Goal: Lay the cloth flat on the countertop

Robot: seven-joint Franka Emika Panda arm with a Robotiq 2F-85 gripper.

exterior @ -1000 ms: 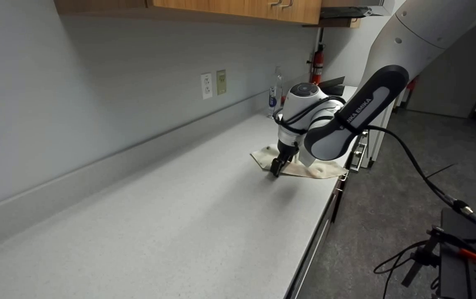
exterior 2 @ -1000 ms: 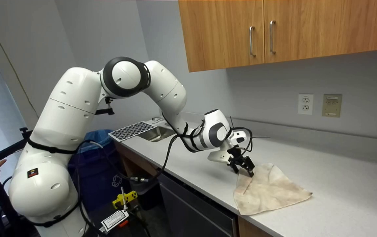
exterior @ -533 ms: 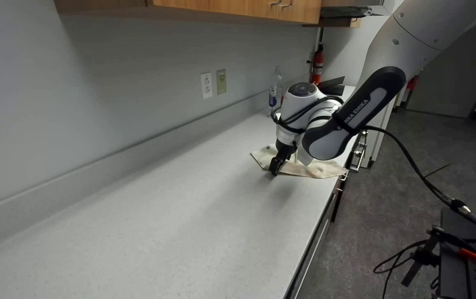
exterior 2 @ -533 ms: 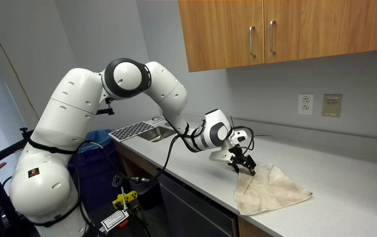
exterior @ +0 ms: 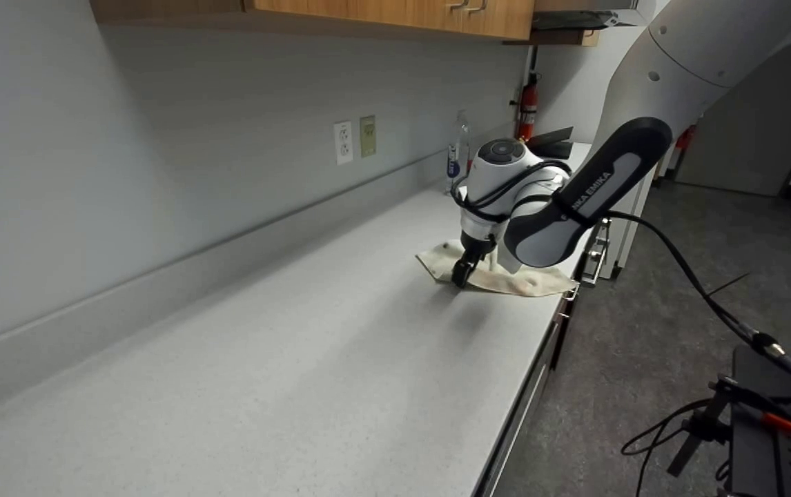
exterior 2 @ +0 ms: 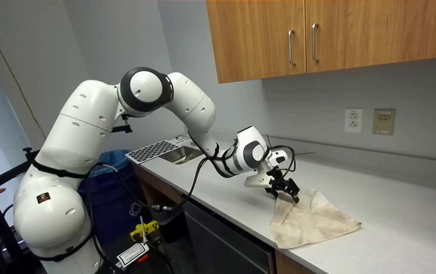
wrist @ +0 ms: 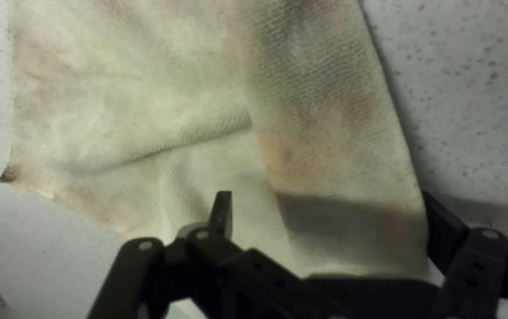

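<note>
Cloth [wrist: 209, 102] pt. behind hand [wrist: 324, 195], wrist view, w/ contact unclear

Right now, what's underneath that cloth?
The countertop: its pale surface shows around much of the cloth, which lies on it. Whether anything else is beneath can't be seen, because the cloth covers that spot.

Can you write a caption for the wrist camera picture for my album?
Open gripper over a creased, blotchy cream cloth on the speckled countertop, one finger at the cloth's edge.
</note>
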